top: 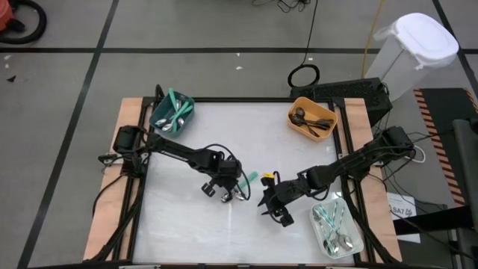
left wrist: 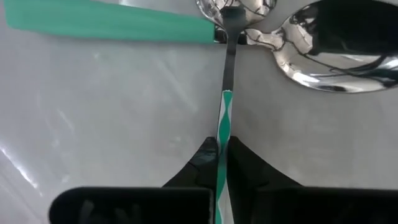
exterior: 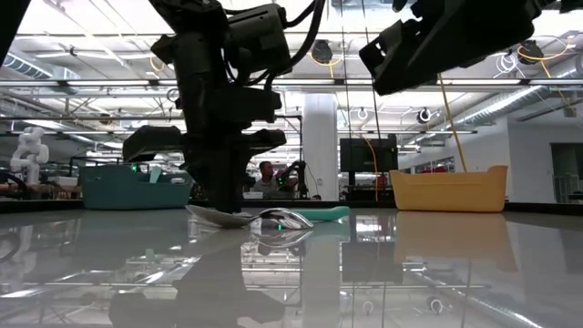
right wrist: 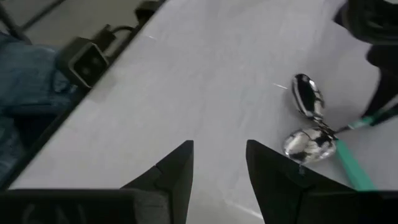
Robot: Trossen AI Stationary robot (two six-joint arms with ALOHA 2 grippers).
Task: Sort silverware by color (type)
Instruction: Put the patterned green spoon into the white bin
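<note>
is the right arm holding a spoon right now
No. The right gripper has its jaws apart over bare table, and the spoons lie farther off, untouched by it.

Bright overhead ceiling lights, glossy table (exterior: 437,273) mirroring glare, dark backlit arms, close spoons (left wrist: 336,50) soft

The dark left arm reaches in toward table centre, its two-finger left gripper (top: 233,193) angled down at the surface with fingers (left wrist: 205,163) pinched together. The dark right arm's right gripper (top: 270,202) hovers nearby, fingers (right wrist: 177,168) apart.
</note>
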